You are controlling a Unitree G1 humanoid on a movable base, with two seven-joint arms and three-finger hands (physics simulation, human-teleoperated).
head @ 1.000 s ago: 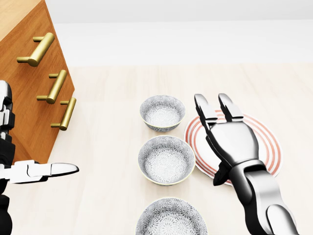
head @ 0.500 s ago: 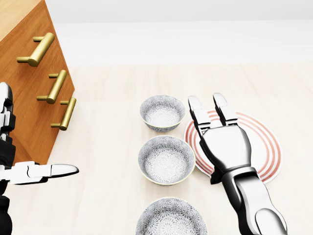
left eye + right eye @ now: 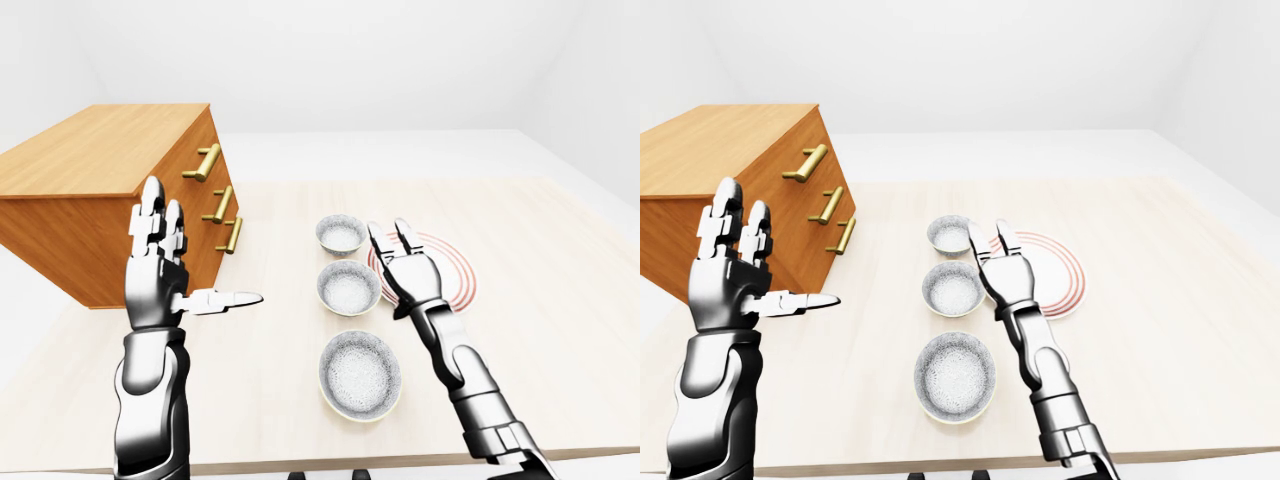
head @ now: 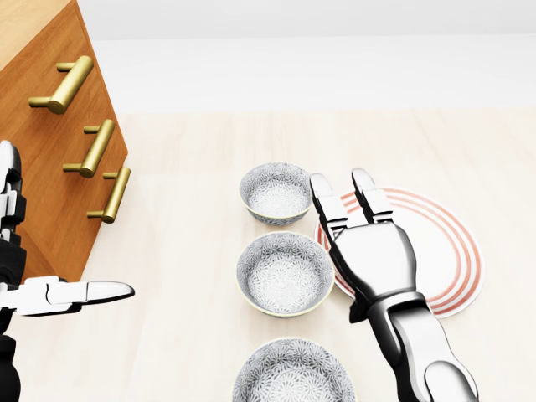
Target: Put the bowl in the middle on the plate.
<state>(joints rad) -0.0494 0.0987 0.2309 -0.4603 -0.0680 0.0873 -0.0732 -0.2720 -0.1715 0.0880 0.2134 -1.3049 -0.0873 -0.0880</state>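
Note:
Three patterned grey bowls stand in a column on the pale wooden table. The middle bowl (image 4: 285,273) sits between the top bowl (image 4: 278,193) and the bottom bowl (image 4: 293,373). A white plate with red rings (image 4: 435,243) lies to the right of the top two bowls. My right hand (image 4: 352,197) is open, fingers straight, hovering over the plate's left edge, just right of the middle bowl and apart from it. My left hand (image 3: 160,250) is raised and open at the left, thumb pointing right, holding nothing.
A wooden chest of drawers (image 3: 120,190) with brass handles (image 4: 92,149) stands at the left of the table. The table's near edge (image 3: 330,465) runs along the bottom of the eye views. White floor and walls surround the table.
My right hand has slid left across the plate toward the middle bowl, still open. The left hand and the bowls have not moved.

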